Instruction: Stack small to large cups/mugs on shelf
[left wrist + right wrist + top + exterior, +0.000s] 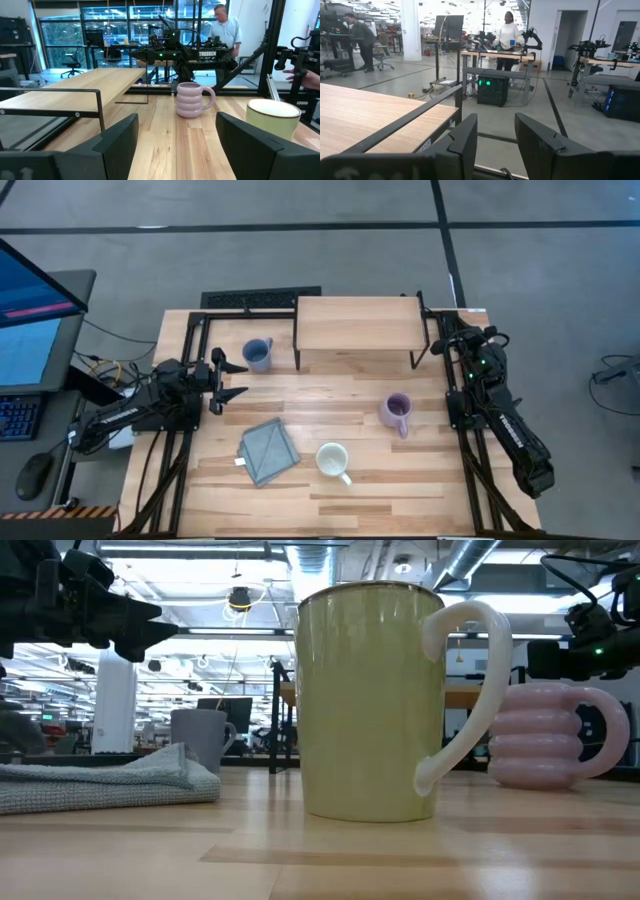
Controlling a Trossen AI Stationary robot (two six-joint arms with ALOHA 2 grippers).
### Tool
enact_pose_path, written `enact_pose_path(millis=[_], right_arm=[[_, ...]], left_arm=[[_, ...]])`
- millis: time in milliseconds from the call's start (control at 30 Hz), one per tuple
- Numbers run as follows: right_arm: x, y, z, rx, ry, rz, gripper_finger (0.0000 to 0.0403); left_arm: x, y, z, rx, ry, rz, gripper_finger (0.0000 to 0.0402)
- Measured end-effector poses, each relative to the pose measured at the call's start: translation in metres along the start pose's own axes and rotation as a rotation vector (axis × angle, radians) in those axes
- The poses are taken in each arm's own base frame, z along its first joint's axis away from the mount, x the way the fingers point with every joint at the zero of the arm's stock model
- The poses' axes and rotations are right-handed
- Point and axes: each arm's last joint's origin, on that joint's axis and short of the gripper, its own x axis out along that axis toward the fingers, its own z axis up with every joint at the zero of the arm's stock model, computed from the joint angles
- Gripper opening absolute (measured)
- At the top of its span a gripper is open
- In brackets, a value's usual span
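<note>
One table (400, 480); one shelf (357, 323) at its far edge, bare on top; two arms, left hand (236, 378) open beside the blue mug, right hand (447, 340) open by the shelf's right end; one folded cloth (268, 451); three mugs, all on the table: cream (332, 459) near front, lavender (397, 411) right of centre, blue (257, 354) left of shelf; wrist views alone show people (508, 35) beyond.
</note>
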Motion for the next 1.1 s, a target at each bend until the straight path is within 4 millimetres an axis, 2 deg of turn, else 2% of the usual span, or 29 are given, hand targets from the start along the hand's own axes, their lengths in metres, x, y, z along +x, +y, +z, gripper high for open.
enact_pose_path(millis=[900,1100], right_arm=[[0.0000,0.0001,0.0001,0.000,-0.001,0.002,0.0153],[-0.0012,0.0023,0.0072,0.002,-0.030,0.086,0.0150]], left_arm=[[0.0000,0.0000,0.0000,0.000,0.000,0.000,0.0257],[0.0000,0.0000,0.0001,0.000,0.000,0.000,0.0257]])
